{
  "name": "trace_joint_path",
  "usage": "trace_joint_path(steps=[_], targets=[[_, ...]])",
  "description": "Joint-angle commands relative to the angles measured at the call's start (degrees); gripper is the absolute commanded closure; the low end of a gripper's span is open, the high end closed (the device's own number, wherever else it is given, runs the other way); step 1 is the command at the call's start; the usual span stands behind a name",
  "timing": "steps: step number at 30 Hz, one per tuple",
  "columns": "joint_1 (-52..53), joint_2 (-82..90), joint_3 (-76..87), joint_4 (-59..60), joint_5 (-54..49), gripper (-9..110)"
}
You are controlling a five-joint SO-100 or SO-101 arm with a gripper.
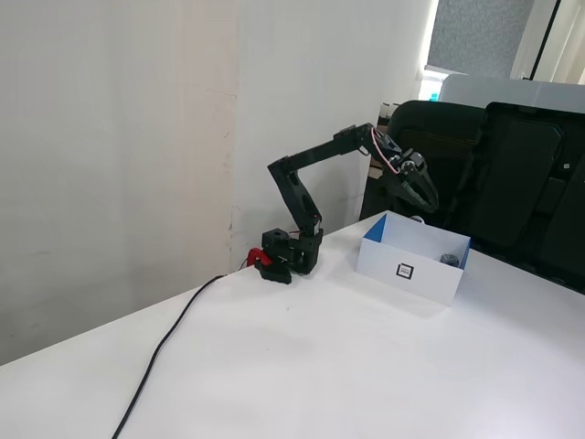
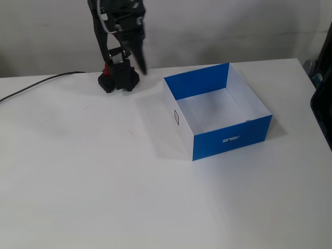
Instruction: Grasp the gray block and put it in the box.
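The box (image 1: 409,267) is a low white one with a blue interior and a black-and-white marker on its side. It stands on the white table to the right of the arm's base. The gray block (image 1: 449,260) lies inside it against the right wall, with only its top showing. In the other fixed view the box (image 2: 231,139) shows its blue walls, and its near wall hides the block. My gripper (image 1: 428,207) hangs in the air beside the box, on its marker side, pointing down. Its jaws look closed to a point with nothing in them, as they also do in the other fixed view (image 2: 142,69).
The arm's base (image 1: 291,254) is clamped at the table's far edge by the wall, and it also shows in the other fixed view (image 2: 119,80). A black cable (image 1: 174,334) runs from it across the table. Black chairs (image 1: 512,183) stand behind the box.
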Motion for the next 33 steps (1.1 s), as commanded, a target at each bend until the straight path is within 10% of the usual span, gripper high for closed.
trace_joint_path(steps=[1,17,33], targets=[[-8.09,2.72,-4.48,-0.7,1.49,101],[-30.5,10.99,9.76,-3.87,8.35,101],[-29.88,44.65,49.66,-10.11,5.8,101]])
